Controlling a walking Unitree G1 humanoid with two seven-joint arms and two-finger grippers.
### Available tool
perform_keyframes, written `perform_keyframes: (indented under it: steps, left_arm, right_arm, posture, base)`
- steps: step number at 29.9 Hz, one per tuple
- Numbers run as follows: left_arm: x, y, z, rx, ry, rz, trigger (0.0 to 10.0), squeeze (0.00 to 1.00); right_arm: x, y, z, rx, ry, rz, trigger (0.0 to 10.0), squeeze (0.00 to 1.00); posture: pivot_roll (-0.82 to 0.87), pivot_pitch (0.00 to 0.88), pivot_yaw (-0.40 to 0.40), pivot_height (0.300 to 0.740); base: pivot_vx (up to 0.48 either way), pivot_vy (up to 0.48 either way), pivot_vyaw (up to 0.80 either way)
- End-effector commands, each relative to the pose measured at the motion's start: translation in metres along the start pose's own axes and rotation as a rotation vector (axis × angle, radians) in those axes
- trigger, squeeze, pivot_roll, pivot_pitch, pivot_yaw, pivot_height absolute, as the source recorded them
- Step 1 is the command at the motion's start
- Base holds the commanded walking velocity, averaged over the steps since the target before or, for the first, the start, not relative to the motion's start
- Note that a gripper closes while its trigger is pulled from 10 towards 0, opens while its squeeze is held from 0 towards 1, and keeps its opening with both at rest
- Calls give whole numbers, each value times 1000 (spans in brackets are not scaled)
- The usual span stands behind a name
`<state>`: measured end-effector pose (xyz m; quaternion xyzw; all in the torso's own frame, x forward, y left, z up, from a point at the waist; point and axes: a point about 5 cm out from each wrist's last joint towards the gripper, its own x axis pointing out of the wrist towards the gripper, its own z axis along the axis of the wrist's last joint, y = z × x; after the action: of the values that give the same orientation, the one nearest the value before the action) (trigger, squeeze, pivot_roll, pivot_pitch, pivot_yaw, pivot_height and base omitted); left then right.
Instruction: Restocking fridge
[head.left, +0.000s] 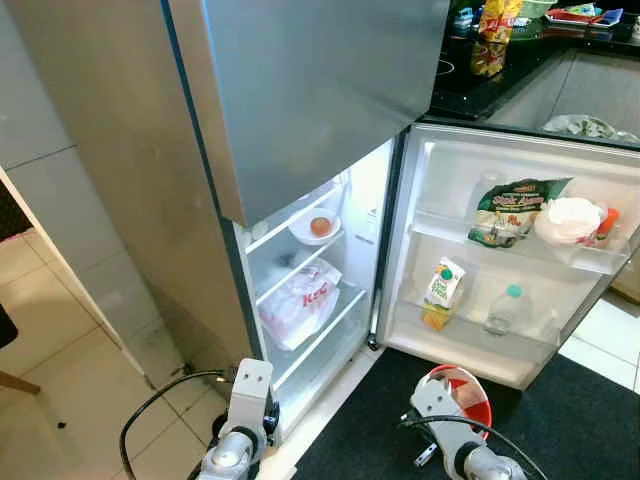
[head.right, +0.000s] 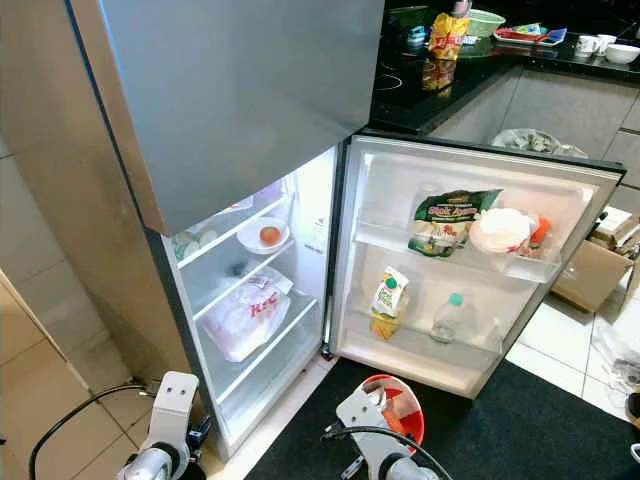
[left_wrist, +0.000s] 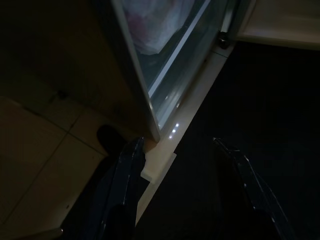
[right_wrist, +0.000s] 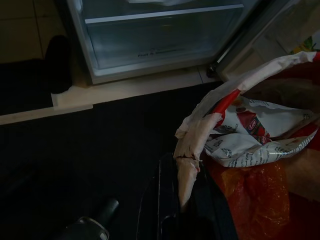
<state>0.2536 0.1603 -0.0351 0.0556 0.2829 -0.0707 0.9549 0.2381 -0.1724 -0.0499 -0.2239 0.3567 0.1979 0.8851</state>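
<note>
Fridge (head.left: 300, 110): a tall steel one; the lower door (head.left: 520, 250) is swung wide open to the robot's right, while the upper door is shut.
Inside shelves: a white bowl (head.left: 315, 228) with an orange-coloured fruit sits on an upper glass shelf; one shelf down lies a white KFC bag (head.left: 300, 300).
Door racks: the upper rack carries a green snack packet (head.left: 510, 210), a tied white plastic bag (head.left: 570, 220) just beside it and a small bottle with an orange cap at the far end. The lower rack has a juice carton (head.left: 442, 293) and a clear water bottle (head.left: 504, 310) with a green cap, standing apart.
Right gripper (right_wrist: 182, 192): low over the dark floor mat (head.left: 570, 420) in front of the open door, fingers closed on the torn rim of a red and white paper bucket (head.left: 465, 395).
Bucket contents: the right wrist view looks in on crumpled printed wrappers and something orange.
Left gripper (left_wrist: 182, 165): hanging near the floor by the fridge's bottom corner, fingers spread apart with nothing between them.
Floor: pale tiles (head.left: 60, 330) on the robot's left; the left arm's black cable loops in the air above them.
Worktop (head.left: 500, 70): dark, behind the fridge door, with a yellow and red snack bag and some dishes on it.
</note>
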Motion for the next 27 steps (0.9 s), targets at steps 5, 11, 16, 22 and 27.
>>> perform_keyframes:
  steps: [5,11,16,22,27]
  left_arm:
    - [0,-5,2,25,-15,-30,10000,0]
    - [1,-5,4,22,-23,-27,10000,0]
    - [1,-5,5,26,-25,-27,10000,0]
    - [1,-7,3,48,-6,-42,10000,0]
    - [1,-7,4,52,-12,-46,10000,0]
  right_arm:
    - [0,-1,3,-36,-26,11,10000,0]
    - [-1,-3,4,-46,-24,6,10000,0]
    - [-1,-5,3,-48,-24,3,10000,0]
    - [-2,-8,2,-48,-22,-7,10000,0]
    - [-2,-9,2,-48,-21,-10,10000,0]
  posture:
    - [-15,0,-5,740]
    - [-14,0,-6,740]
    - [-14,0,-7,740]
    - [-15,0,-3,740]
    - [-15,0,-1,740]
  base:
    - [0,0,800]
    - [0,0,800]
    - [0,0,800]
    - [0,0,800]
    - [0,0,800]
